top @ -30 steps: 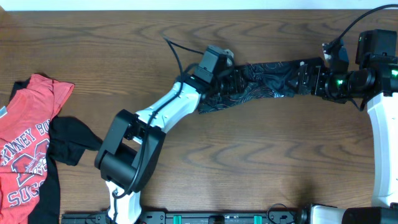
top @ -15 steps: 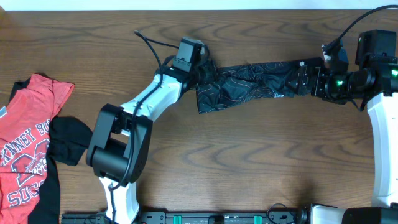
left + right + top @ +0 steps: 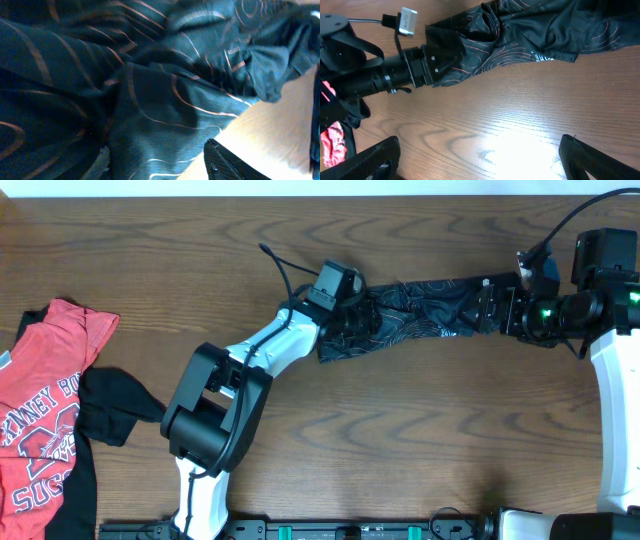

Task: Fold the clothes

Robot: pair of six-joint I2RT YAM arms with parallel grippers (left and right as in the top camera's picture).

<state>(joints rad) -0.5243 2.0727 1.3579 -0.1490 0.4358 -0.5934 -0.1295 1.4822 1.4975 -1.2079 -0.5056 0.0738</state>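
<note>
folding is barely begun: the black jersey [image 3: 420, 315] lies rumpled in a strip on the desk [image 3: 400, 440] toward 1 o'clock, and the red t-shirt [image 3: 45, 410] heap waits at 9. the left hand [image 3: 358, 318] is buried in the jersey's 9 o'clock end, its grip impossible to tell. the right hand [image 3: 487, 310] is spread wide and empty.

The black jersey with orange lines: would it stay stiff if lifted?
Probably floppy: the black jersey lies in soft creases and folds, so it should sag. Likely light, since the cloth looks thin. Pushed, it may bunch like its crumpled end.
</note>
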